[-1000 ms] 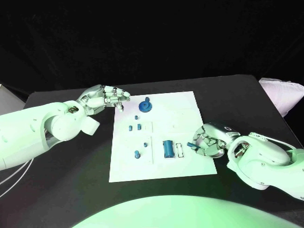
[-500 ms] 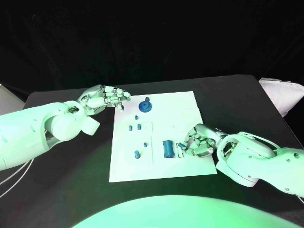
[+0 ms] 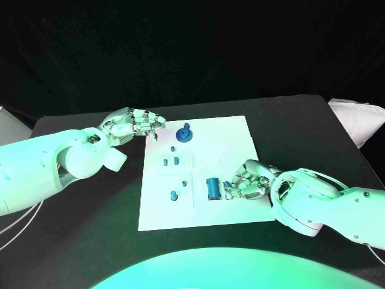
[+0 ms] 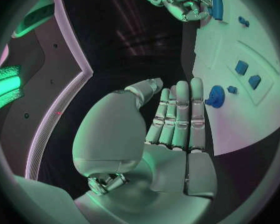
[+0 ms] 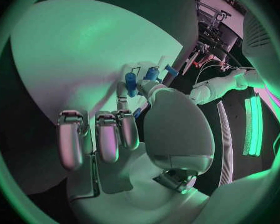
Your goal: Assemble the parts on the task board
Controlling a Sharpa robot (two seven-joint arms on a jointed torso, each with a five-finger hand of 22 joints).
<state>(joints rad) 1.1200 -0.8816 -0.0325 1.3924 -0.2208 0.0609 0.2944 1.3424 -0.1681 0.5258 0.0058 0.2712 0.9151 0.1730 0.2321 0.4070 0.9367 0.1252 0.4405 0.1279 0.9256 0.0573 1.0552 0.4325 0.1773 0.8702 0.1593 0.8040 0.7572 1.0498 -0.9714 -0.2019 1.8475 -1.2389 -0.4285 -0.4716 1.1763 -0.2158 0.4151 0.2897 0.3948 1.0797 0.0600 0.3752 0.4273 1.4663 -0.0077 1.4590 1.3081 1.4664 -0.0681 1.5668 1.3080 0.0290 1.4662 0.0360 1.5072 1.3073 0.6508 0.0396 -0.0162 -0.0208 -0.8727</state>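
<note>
**Right robot hand has slid in over the board's near right part**

The black surface (image 3: 80, 241) carries one white task board (image 3: 231, 135), lying flat in its middle. Two white arms reach in, one from each side.

The left robot hand (image 3: 133, 125) hovers at the board's far left corner, where it was a second ago. Its fingers lie straight and close together with nothing in them.

The right robot hand (image 3: 249, 182) has moved since a second ago: it was at the board's right edge, and now sits further in over the board's near right part, just beside the long blue cylinder (image 3: 213, 188). Its fingers are curled down toward the board; the right wrist view shows a small blue piece (image 5: 130, 83) at the fingertips, though I cannot tell if it is gripped.

The head view shows seven blue parts clear of the hands. One round knobbed part (image 3: 184, 133) stands near the far edge, with a small peg just below it. Two small blocks (image 3: 169, 161) sit side by side in a recess. One tiny peg (image 3: 184, 183) and one short upright peg (image 3: 174, 195) lie nearer. The cylinder is the largest.
</note>
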